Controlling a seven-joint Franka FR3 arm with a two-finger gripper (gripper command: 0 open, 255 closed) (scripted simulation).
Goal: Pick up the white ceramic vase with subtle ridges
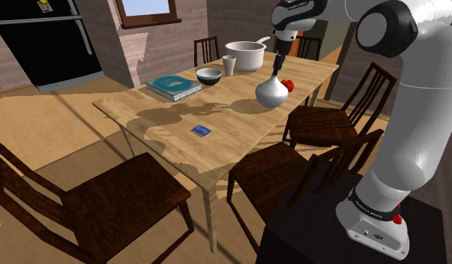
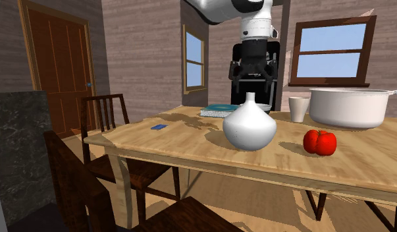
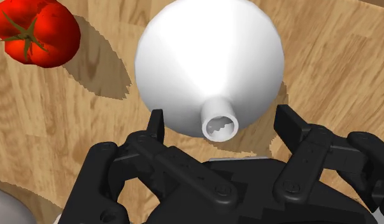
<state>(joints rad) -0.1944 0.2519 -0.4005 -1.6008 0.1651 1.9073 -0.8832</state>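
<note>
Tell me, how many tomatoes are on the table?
1. The tomato sits on the table, close beside the vase. Another could hide behind the pot.

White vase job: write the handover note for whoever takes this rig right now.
Gripper: open, poised just over the neck of the white vase, jaws apart and touching nothing.
Things: the vase stands upright on the wooden table; a tomato sits beside it, not touching.
Done: approach, lined up over the neck.
Left: lower, close on the neck, lift.
</note>
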